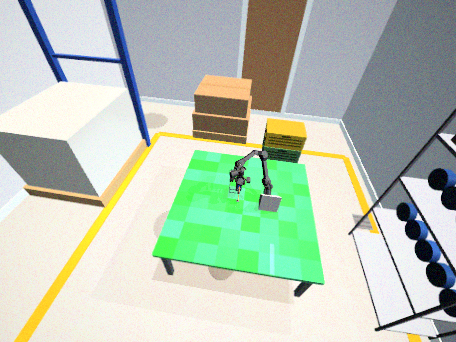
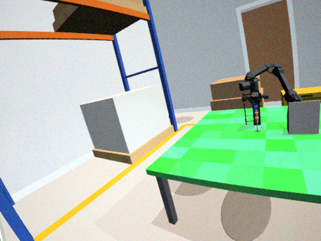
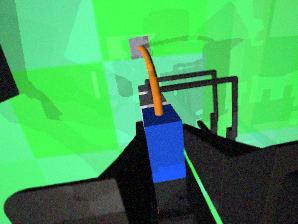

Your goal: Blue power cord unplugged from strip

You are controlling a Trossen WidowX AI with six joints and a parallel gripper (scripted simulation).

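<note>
While the arm reaches out over the green checkered table (image 1: 210, 240), its gripper (image 3: 165, 172) is clamped narrowly on the blue plug (image 3: 163, 145), the dark fingers pressing either side of the block. An orange cord (image 3: 152, 82) curves from the plug's far face down to a small grey square (image 3: 139, 47) on the tabletop. From the exterior view, the plug (image 2: 255, 106) hangs above the table surface, just beside a thin dark frame (image 2: 248, 116) standing upright.
</note>
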